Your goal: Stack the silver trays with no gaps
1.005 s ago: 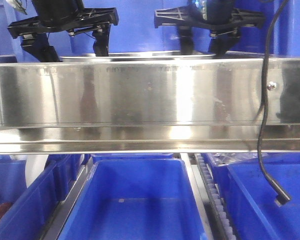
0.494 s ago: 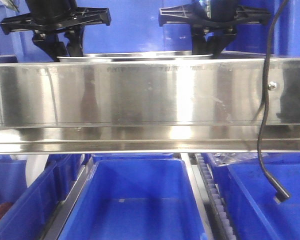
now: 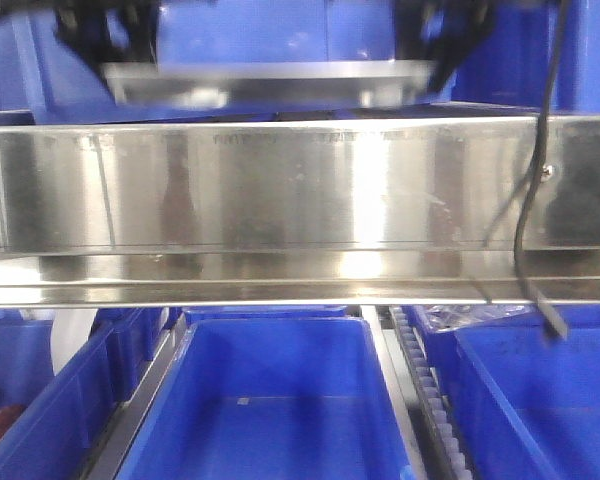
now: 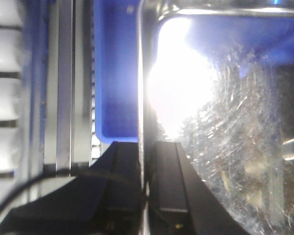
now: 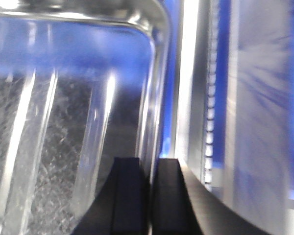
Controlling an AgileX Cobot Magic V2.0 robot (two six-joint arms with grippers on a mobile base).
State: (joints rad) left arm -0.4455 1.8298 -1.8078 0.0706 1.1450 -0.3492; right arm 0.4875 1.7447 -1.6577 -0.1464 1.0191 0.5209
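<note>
**Step in hand:** two-arm carry of one silver tray (image 3: 270,82). In the front view the tray shows blurred and roughly level at the far top of the scene. It sits above the top edge of the steel rail (image 3: 280,190) that spans the near field.

**Left end:** the left gripper (image 4: 146,147) is closed to a narrow slit on the tray's left rim, one jaw outside the wall and one inside. A blue bin (image 4: 115,73) shows just left of that rim.

**Right end:** the right gripper (image 5: 149,164) pinches the right rim in the same way, near a rounded corner, with almost no gap between the jaws.

**Receiving tray:** not visible. The rail hides the surface behind it, so the stack probably lies below the held tray, but this cannot be confirmed.

**Next move (judgement):**
1. Keep both ends at equal height.
2. Bring the corners square over the lower tray.
3. Descend evenly until rim seats on rim.
4. Open both grippers together.

A tilted or offset descent would leave a gap.
</note>
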